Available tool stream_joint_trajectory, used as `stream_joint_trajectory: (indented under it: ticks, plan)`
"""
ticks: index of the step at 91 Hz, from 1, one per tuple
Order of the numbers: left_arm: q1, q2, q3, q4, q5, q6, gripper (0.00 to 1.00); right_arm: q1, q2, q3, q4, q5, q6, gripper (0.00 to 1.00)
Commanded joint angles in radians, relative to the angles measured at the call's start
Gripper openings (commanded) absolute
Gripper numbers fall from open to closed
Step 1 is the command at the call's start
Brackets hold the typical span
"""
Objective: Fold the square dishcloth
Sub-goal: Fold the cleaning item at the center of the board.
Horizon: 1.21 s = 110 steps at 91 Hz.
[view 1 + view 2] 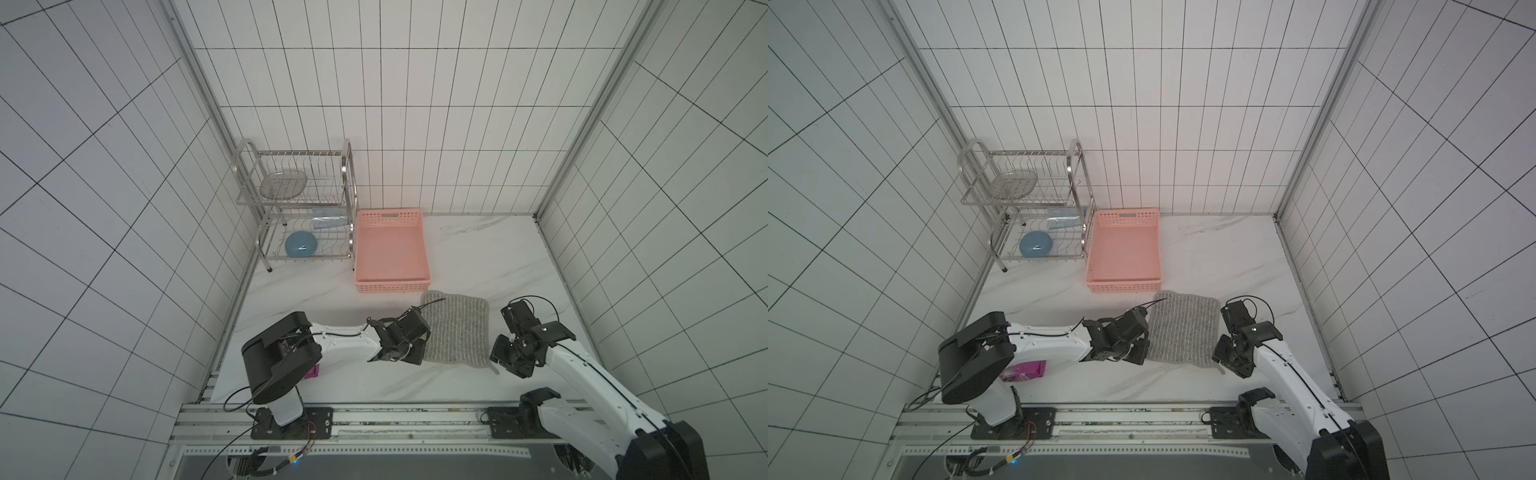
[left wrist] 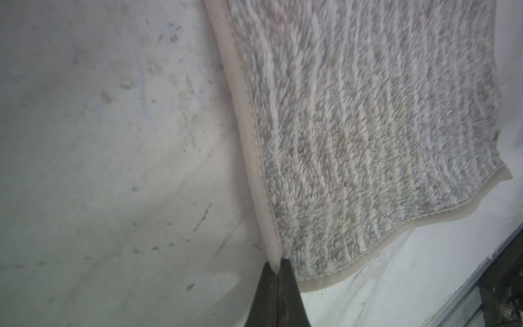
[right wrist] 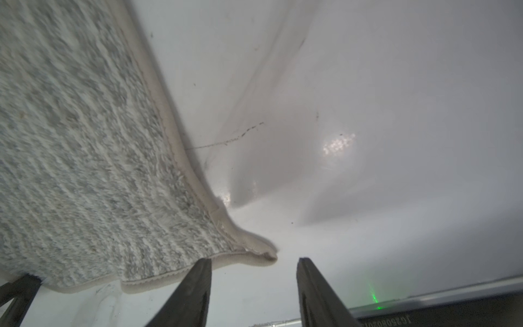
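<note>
The square dishcloth [image 1: 455, 330] lies spread open, unfolded, on the white marbled table [image 1: 498, 257], just off the near right corner of the pink basket [image 1: 390, 249]. Its fluffy grey pile carries thin whitish stripes running from far edge to near edge, and a pale hem binds it all round, with rounded corners. The near edge ripples slightly instead of lying flat. At the near right corner a small tab [image 3: 254, 246] juts out, perhaps a hanging loop. The hem at the near left corner is pinched in the left gripper [image 2: 278, 262].
</note>
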Motion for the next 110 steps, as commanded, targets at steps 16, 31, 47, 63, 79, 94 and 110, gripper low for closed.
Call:
stream_joint_trajectory:
  ticks: [16, 31, 47, 63, 79, 94, 110]
  plan:
    - [0.004, -0.122, -0.058, -0.079, 0.018, -0.03, 0.0, -0.002, -0.003, 0.024, -0.05, -0.166, -0.103, 0.47]
    - [0.003, -0.124, -0.064, -0.084, 0.012, -0.039, 0.0, -0.001, -0.015, -0.003, -0.069, -0.205, -0.1, 0.47]
    - [0.001, -0.112, -0.059, -0.083, 0.018, -0.037, 0.0, -0.001, 0.009, -0.045, -0.049, -0.19, -0.079, 0.51]
    - [0.0, -0.095, -0.051, -0.082, 0.025, -0.033, 0.0, 0.006, 0.024, -0.043, 0.001, -0.203, -0.059, 0.55]
    - [0.0, -0.088, -0.051, -0.073, 0.028, -0.03, 0.0, 0.053, 0.074, -0.037, 0.058, -0.193, -0.016, 0.56]
    - [0.0, -0.093, -0.055, -0.071, 0.026, -0.03, 0.0, 0.093, 0.108, -0.034, 0.072, -0.152, 0.04, 0.57]
    - [0.0, -0.101, -0.063, -0.066, 0.026, -0.029, 0.0, 0.1, 0.084, -0.042, 0.064, -0.135, 0.072, 0.56]
